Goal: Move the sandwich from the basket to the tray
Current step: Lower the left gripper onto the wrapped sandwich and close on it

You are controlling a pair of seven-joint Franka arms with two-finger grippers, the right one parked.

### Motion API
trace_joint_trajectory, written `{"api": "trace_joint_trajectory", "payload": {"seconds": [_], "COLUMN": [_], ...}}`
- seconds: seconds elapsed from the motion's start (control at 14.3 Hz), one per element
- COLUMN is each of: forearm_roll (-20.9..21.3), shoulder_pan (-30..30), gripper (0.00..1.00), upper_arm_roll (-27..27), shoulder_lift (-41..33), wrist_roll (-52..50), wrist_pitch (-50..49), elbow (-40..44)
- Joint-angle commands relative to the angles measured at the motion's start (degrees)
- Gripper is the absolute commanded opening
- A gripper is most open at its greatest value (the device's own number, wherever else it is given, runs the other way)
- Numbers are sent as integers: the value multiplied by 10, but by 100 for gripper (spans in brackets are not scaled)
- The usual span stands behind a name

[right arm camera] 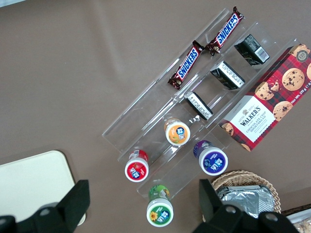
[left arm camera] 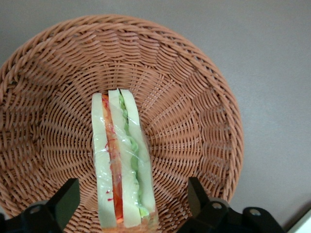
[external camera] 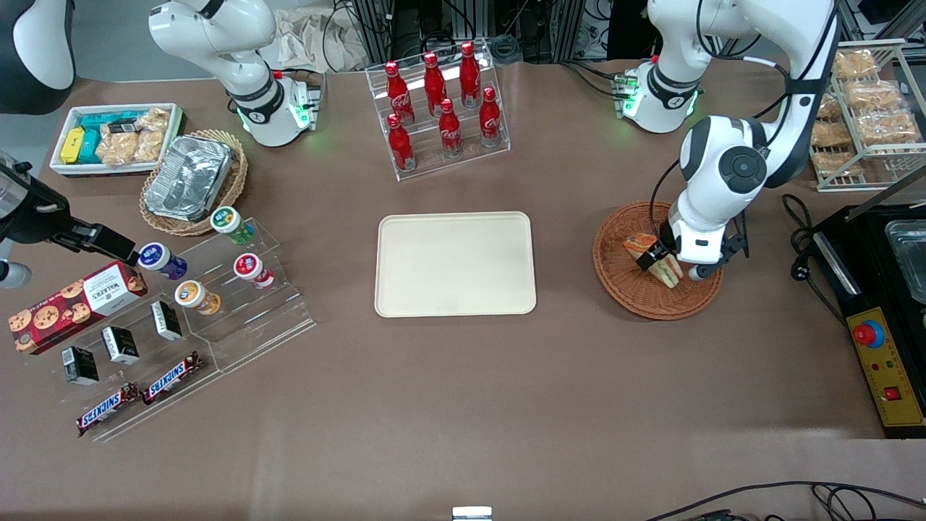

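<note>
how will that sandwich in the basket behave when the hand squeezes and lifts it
Likely soft: the sandwich is layered pale bread and filling, so a firm squeeze may dent it. A shiny film over its cut edge suggests wrap, possibly slippery. It looks light. The hand is open, straddling it in the basket.

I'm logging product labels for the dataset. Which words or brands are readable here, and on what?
"SNICKERS": two chocolate bars.
"WALKERS", "CHOCOLATE CHUNK": red cookie box.
"Coca-Cola": red bottles, barely legible.
Cup lids and small black boxes: too small.
Gripper over the basket, sandwich: unlabelled.
</note>
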Motion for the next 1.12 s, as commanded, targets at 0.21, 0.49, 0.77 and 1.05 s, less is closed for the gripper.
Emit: {"api": "trace_joint_trajectory", "payload": {"seconds": [0.21,0.49,0.77,1.05], "forearm_roll": [31,31,31,30], "shoulder_pan": [-5,-5,-3,2], "gripper": [88,43,20,8], "upper_arm_roll": [0,-1,-1,0], "shoulder_lift": [14,14,7,11], "wrist_roll": [-40,-38,-31,-5], "wrist_pitch": [19,12,-97,-301], "elbow": [-16,-13,46,172]}}
